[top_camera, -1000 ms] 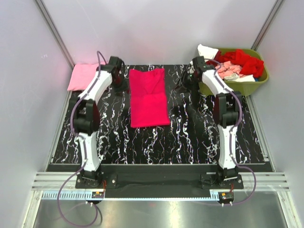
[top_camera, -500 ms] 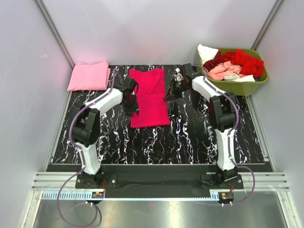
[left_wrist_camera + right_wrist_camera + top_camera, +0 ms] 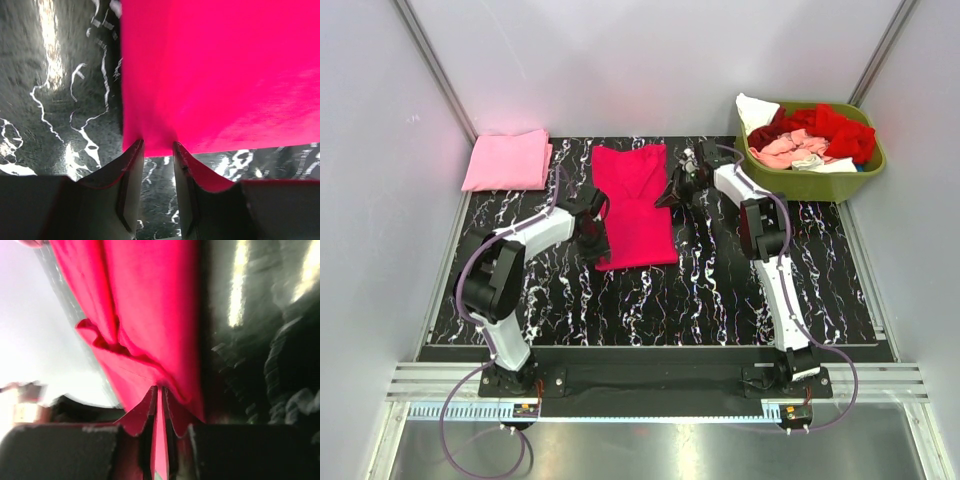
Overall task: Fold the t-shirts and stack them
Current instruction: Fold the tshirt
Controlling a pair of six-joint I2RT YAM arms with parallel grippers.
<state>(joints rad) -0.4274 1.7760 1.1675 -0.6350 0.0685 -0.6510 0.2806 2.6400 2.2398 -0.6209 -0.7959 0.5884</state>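
A bright magenta t-shirt [image 3: 633,205] lies folded lengthwise on the black marbled mat. My left gripper [image 3: 597,238] is at its near left corner. In the left wrist view the left gripper [image 3: 156,145] is part shut, and its fingertips straddle the hem of the magenta t-shirt [image 3: 215,75], with bare mat showing between the fingers. My right gripper [image 3: 670,192] is at the shirt's right edge. In the right wrist view the right gripper [image 3: 159,388] is shut on a pinch of the magenta cloth [image 3: 145,315]. A folded light pink t-shirt [image 3: 506,160] lies at the back left.
An olive-green basket [image 3: 820,184] at the back right holds red, salmon and white shirts [image 3: 815,135]. Grey walls and metal posts close in the sides and back. The marbled mat [image 3: 720,290] extends toward the arm bases.
Both arms came in from the back corners to the magenta shirt, the left to its near left corner, the right to its right edge. The right jaws closed on the cloth.
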